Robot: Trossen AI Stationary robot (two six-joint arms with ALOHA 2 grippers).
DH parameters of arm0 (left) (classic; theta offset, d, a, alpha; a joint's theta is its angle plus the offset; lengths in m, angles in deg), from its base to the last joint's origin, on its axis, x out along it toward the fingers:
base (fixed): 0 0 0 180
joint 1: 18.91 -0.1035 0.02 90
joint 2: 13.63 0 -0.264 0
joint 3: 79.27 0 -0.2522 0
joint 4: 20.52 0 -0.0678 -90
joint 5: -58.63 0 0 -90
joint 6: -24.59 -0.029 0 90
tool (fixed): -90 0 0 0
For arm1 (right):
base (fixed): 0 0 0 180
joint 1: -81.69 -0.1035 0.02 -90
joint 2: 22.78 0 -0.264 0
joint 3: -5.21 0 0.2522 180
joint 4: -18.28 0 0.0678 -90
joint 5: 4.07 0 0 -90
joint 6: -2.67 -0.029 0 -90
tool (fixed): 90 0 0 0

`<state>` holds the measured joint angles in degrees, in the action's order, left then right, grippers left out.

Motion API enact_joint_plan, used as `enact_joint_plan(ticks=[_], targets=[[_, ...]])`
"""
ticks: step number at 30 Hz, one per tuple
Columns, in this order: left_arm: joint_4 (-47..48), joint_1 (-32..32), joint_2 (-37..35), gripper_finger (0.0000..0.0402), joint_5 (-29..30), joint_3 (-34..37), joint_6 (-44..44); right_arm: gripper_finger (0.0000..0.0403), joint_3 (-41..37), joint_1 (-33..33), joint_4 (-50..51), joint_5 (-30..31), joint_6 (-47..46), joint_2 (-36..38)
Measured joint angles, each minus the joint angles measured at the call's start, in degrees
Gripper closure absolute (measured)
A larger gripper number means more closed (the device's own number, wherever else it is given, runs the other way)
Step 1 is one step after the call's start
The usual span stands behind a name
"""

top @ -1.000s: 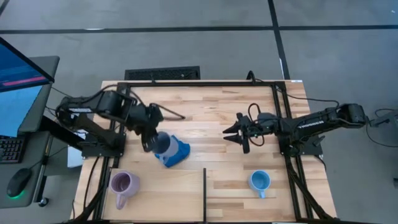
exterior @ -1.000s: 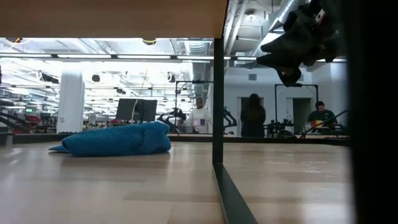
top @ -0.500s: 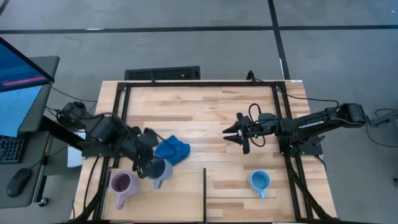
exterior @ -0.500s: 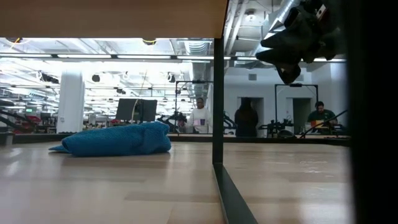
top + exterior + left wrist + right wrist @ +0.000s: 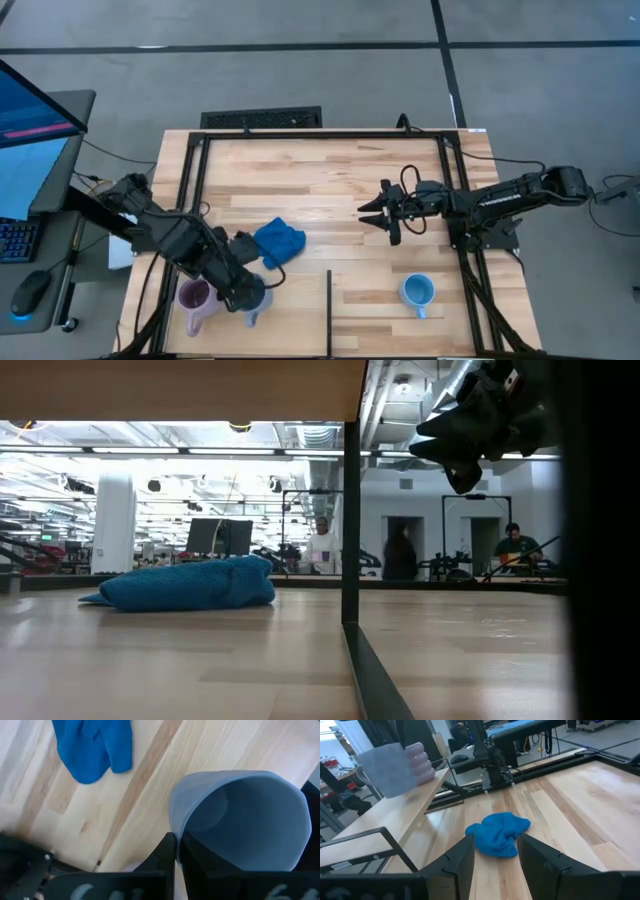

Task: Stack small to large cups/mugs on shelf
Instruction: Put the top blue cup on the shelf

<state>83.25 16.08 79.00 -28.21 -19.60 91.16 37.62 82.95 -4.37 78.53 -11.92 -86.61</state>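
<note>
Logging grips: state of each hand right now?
Left hand: shut on the grey-blue mug.
Right hand: open, holding nothing.

— Which colours are shown on the pale plywood shelf panel?
— A pale lilac handled mug and a dull grey-blue handled mug are seen.
— And elsewhere?
— A royal-blue crumpled cloth and a bright light blue handled mug are shown on the striped light-and-tan plank tabletop, framed in black.
</note>
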Motion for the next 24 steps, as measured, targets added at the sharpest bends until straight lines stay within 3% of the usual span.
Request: enact_joint_plan(ticks=[12,24], targets=[[0.0,1.9,0.4,0.0401,-1.3,0.0,3.1,0.0232,0.0,0.0,0.0,0.0,0.0,0.0],[-0.1,2.2,2.6,0.0401,-3.7,0.0,0.6,0.0232,0.0,0.0,0.0,0.0,0.0,0.0]])
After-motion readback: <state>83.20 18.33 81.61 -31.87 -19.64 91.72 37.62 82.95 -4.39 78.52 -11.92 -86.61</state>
